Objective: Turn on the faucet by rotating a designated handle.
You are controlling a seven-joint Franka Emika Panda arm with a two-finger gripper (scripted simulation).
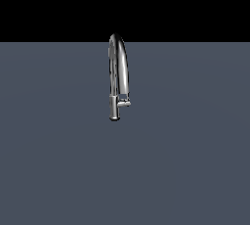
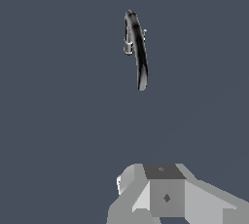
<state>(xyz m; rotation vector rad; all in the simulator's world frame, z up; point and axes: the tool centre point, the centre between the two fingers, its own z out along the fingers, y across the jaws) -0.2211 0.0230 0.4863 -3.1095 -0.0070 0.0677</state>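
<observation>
A flat slate-grey floor (image 1: 58,170) stretches right across the scene, meeting a plain black backdrop (image 1: 49,4) along a level line.

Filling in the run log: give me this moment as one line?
phase: approach | faucet: upright on floor | handle: untouched, toward exterior view's right | gripper: apart from faucet, state unclear

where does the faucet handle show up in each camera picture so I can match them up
Exterior view: the handle is a short stub sticking out toward the exterior view's right from the faucet low on its body, near the picture's centre.
Wrist view: the handle is a small stub on the faucet, far from the tool body at the picture's edge.
Shared landmark: the arched spout.
</observation>
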